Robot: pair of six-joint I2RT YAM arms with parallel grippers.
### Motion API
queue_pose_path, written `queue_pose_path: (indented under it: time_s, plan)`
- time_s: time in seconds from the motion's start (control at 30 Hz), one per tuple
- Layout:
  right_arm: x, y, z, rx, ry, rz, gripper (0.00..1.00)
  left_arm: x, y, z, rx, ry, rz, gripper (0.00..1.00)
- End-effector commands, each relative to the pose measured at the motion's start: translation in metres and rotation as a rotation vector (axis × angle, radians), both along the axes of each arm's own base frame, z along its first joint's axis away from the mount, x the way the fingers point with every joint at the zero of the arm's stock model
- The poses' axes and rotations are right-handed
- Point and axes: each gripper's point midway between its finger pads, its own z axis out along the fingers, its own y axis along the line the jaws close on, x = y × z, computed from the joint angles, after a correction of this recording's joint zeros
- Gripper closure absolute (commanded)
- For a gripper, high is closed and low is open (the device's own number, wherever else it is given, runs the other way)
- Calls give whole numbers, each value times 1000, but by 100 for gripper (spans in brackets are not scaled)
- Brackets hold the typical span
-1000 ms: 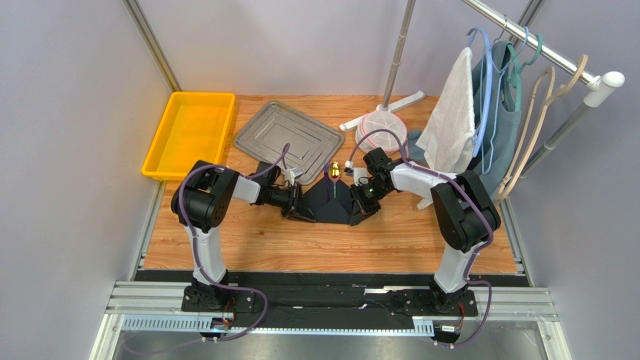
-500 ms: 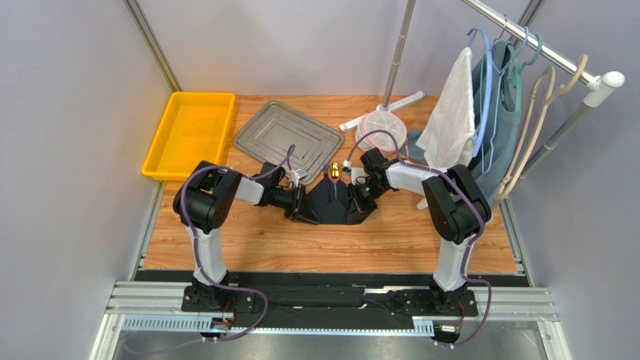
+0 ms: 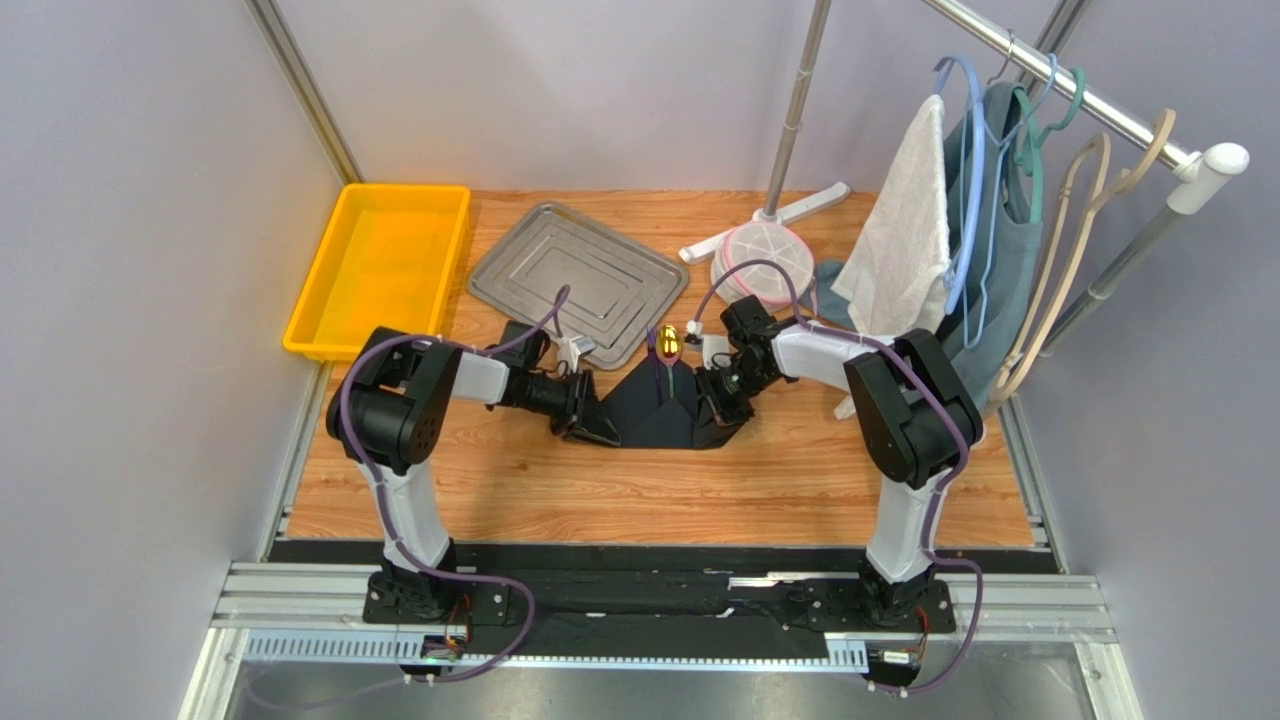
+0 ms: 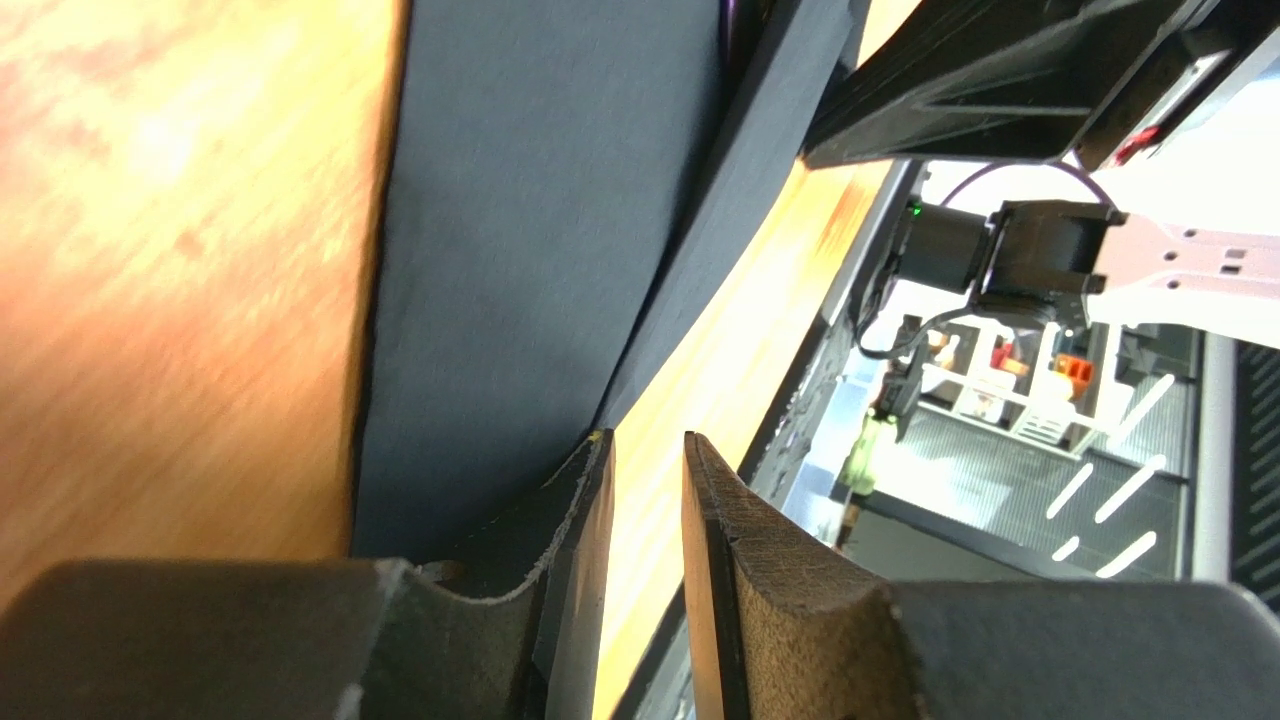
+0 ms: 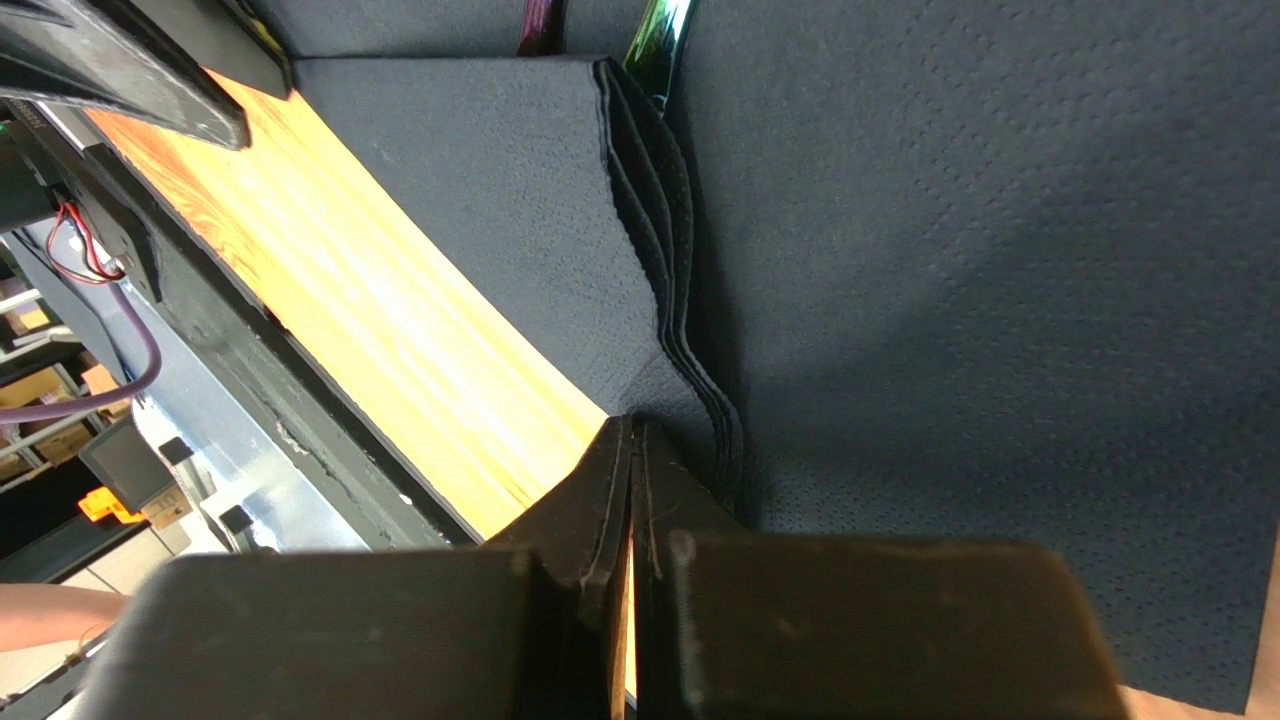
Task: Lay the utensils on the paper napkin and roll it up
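Note:
The black paper napkin (image 3: 661, 408) lies on the wooden table with its near edge folded up and both sides lying flat. The spoon's gold bowl (image 3: 663, 342) sticks out past its far edge, with the purple fork tip beside it. In the right wrist view the greenish spoon handle (image 5: 663, 30) and the purple fork (image 5: 534, 21) lie in the napkin's (image 5: 977, 300) fold. My right gripper (image 3: 718, 396) (image 5: 631, 428) is shut on the napkin's folded near edge. My left gripper (image 3: 589, 416) (image 4: 649, 443) is slightly open and empty, just beside the napkin's (image 4: 526, 225) left side.
A grey metal tray (image 3: 579, 278) and a yellow bin (image 3: 383, 263) stand at the back left. A white round object (image 3: 759, 258) and the rack pole's foot sit at the back right. A white towel (image 3: 902, 225) and hangers hang on the rack at the right.
My right gripper has carried the napkin's folded near edge a little further down. My left gripper has drawn back slightly to the left, off the napkin's left side.

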Motion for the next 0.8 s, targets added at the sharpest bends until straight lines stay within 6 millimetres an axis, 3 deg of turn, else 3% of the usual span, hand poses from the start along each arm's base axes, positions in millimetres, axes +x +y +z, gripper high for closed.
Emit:
queue_pose_path:
  time_s: [0.0,0.2,0.27,0.33,0.57,0.77]
  plan:
    - [4,-10,-11,-58,-40,15,100,5,5,17,4,-130,-38,67]
    - [6,-3,2,-17,-36,18,100,11,-18,77,-121,-357,-93,65]
    - [5,-1,6,-5,-32,19,99,10,-34,86,-153,-411,-121,65]
    - [5,-1,9,1,-32,22,99,7,-48,86,-156,-386,-121,65]
    - [-1,1,11,18,9,18,99,28,-89,69,-203,-310,-54,66]
    - [1,4,16,30,5,15,99,39,-104,56,-196,-279,-25,66]
